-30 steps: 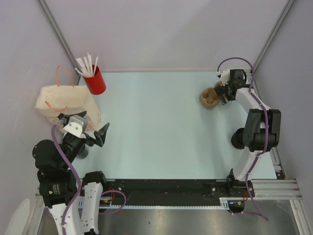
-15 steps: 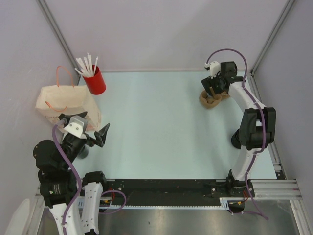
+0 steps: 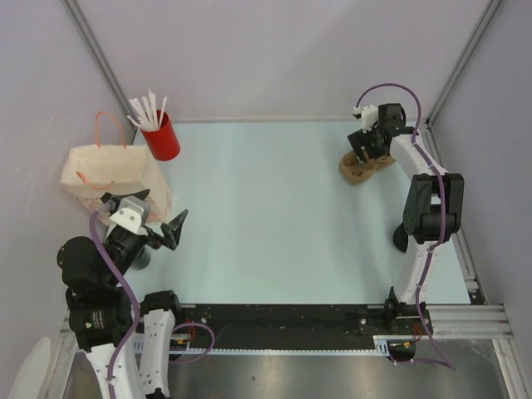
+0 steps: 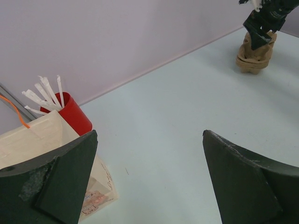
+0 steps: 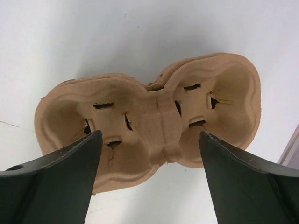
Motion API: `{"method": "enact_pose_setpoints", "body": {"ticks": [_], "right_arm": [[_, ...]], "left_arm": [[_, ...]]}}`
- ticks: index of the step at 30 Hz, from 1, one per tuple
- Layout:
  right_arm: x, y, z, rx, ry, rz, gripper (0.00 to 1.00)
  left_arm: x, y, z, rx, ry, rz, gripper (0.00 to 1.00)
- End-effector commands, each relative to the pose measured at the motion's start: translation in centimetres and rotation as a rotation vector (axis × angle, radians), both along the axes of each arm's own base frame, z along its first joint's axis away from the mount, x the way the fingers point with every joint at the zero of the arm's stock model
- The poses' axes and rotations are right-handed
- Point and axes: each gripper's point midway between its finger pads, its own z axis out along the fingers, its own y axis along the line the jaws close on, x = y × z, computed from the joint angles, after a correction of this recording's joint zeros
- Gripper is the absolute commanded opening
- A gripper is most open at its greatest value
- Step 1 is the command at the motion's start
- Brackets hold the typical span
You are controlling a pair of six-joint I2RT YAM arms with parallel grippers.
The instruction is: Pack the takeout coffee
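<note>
Right gripper (image 3: 363, 154) hangs with jaws spread over a brown cardboard cup carrier (image 5: 154, 116) at the far right of the pale table (image 3: 266, 208), fingers apart on either side of it. Left gripper (image 4: 149, 135) is wide open, holding nothing, just beside the paper bag (image 3: 104, 170) and near the red cup of straws (image 3: 164, 137). The coffee cup (image 3: 143, 258) seems to be the small dark round shape half hidden under the left arm

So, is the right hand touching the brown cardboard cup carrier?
Cannot tell. The right wrist view shows the right hand open astride the cup carrier, but no view shows a plain gap or contact.
</note>
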Motion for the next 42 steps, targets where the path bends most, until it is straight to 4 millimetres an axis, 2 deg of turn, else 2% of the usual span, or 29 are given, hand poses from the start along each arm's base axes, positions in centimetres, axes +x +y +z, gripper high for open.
{"method": "enact_pose_setpoints", "body": {"ticks": [1,6,10,12,19,24,28,35,37,38,42], "right_arm": [[0.4,-0.7,-1.1,-0.045,0.008,0.002,0.86],[0.6,-1.4,-1.1,-0.03,0.001,-0.007,0.75],[0.8,-1.2,-1.4,-0.026,0.001,0.007,0.72],[0.8,-1.2,-1.8,-0.026,0.011,0.013,0.66],[0.7,-0.8,-2.3,-0.009,0.025,0.03,0.57],[0.7,-0.6,-2.3,-0.002,0.03,0.039,0.56],[0.8,-0.7,-2.5,-0.002,0.031,0.03,0.42],[1.4,-1.4,-2.6,-0.021,0.011,-0.017,0.35],[1.7,-1.7,-2.4,-0.031,0.001,-0.033,0.34],[1.7,-3.2,-2.3,-0.034,-0.004,-0.065,0.34],[2.4,-4.8,-1.9,-0.064,-0.029,-0.119,0.33]], "left_arm": [[0.1,-0.2,0.4,-0.009,-0.017,-0.016,0.99],[0.2,-0.3,0.4,-0.012,-0.015,-0.019,1.0],[0.3,-0.3,0.2,-0.014,-0.01,-0.02,0.99],[0.3,-0.3,0.2,-0.015,-0.009,-0.02,0.99],[0.3,-0.3,0.2,-0.019,-0.007,-0.019,0.99],[0.4,-0.3,0.1,-0.019,-0.002,-0.02,1.0],[0.4,-0.3,0.1,-0.02,-0.003,-0.02,1.0],[0.5,-0.3,0.1,-0.021,0.0,-0.024,0.99],[0.5,-0.3,0.1,-0.021,-0.001,-0.025,0.99],[0.5,-0.3,0.1,-0.021,-0.001,-0.025,0.99],[0.5,-0.3,0.2,-0.022,0.001,-0.027,0.99]]}}
